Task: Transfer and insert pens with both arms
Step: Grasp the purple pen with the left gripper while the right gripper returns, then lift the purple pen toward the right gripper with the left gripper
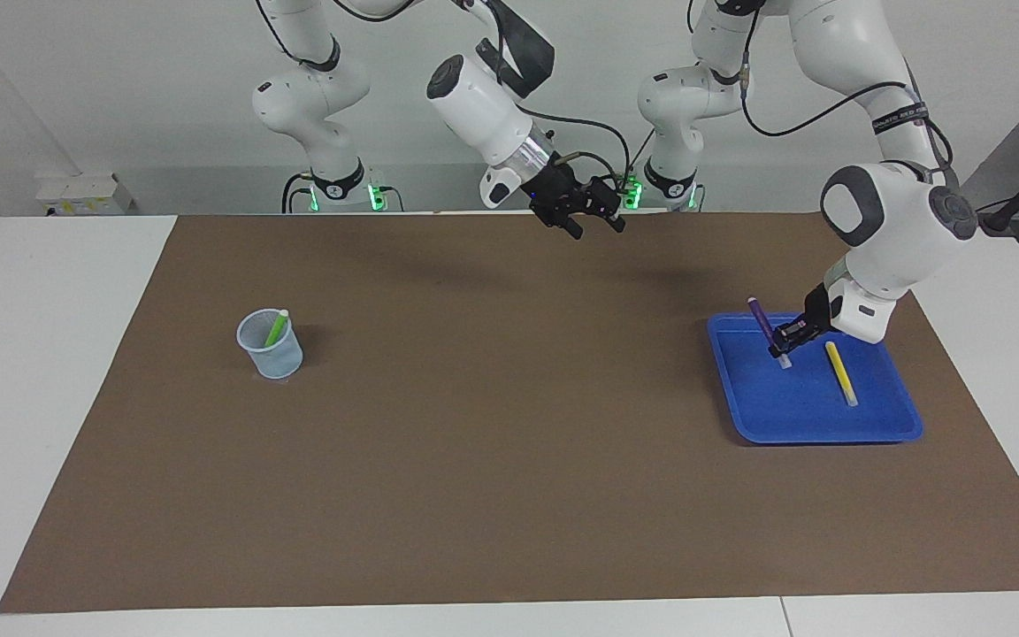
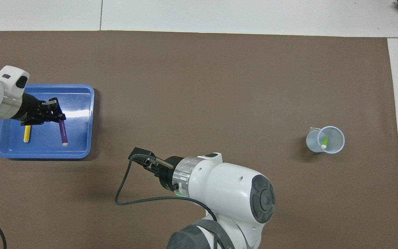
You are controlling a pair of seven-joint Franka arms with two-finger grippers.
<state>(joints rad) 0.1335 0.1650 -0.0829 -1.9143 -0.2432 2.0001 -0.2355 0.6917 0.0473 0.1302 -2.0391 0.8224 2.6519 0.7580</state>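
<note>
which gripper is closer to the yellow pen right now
Left. The left gripper is over the blue tray, shut on the purple pen, right beside the yellow pen lying in that tray. The right gripper hangs open over the mat's middle, well away.

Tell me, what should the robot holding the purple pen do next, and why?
Probably carry it toward the middle of the table. The left gripper is shut on the purple pen, lifted over the blue tray; the right gripper waits open over the mat, and the cup stands far off on the right arm's side.
</note>
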